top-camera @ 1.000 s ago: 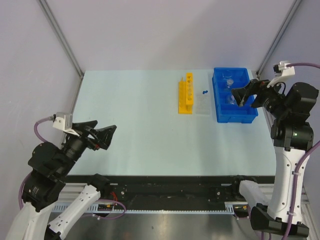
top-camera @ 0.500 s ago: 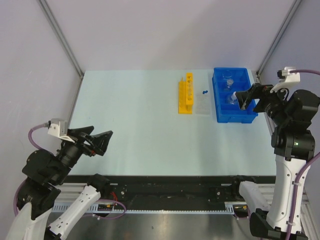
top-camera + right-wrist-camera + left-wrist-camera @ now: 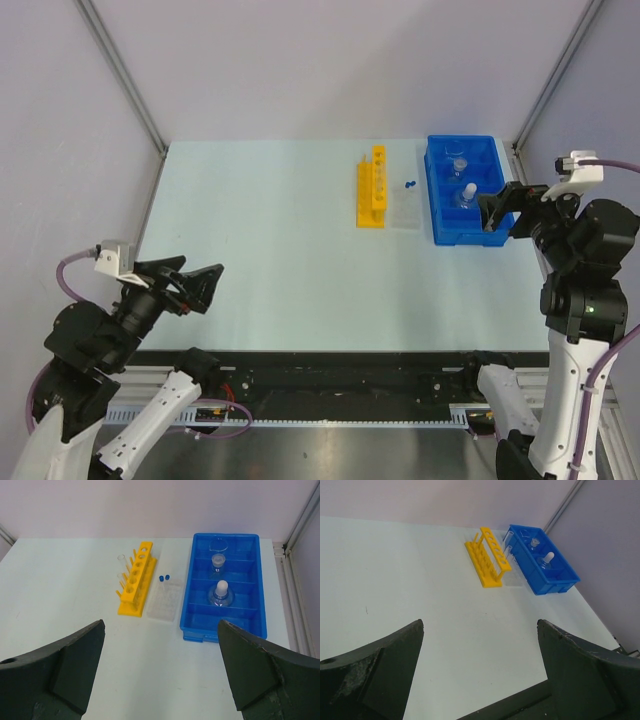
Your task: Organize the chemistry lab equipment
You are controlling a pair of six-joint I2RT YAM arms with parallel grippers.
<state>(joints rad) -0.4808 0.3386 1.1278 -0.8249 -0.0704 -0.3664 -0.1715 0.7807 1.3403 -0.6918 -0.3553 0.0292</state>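
1. The yellow holed tube rack (image 3: pixel 372 188) is standing on the pale counter (image 3: pixel 270 250), towards its far right. In the right wrist view, two clear tubes (image 3: pixel 121 560) are poking up along one side of the rack.
2. The clear tray (image 3: pixel 405 212) is lying just beside the rack, between it and the blue compartmented bin (image 3: pixel 437 205). The thin blue-capped tubes (image 3: pixel 409 185) are resting at the tray's far end.
3. The bin is sitting near the far right corner.
   - The small clear flask with white stopper (image 3: pixel 220 592) is standing upright in the third compartment from the far end.
   - The small clear beaker (image 3: pixel 218 543) is occupying the farthest compartment.
   - Another small glass vessel (image 3: pixel 218 562) is sitting in the compartment between them.
4. The left arm (image 3: pixel 100 340) is hovering over the near left of the counter, well apart from all the equipment. The left jaws are spreading wide and gripping nothing.
5. The right arm (image 3: pixel 580 260) is reaching in from the right. In the overhead view, the right jaws are hanging near the bin's right wall, spread wide and holding nothing.
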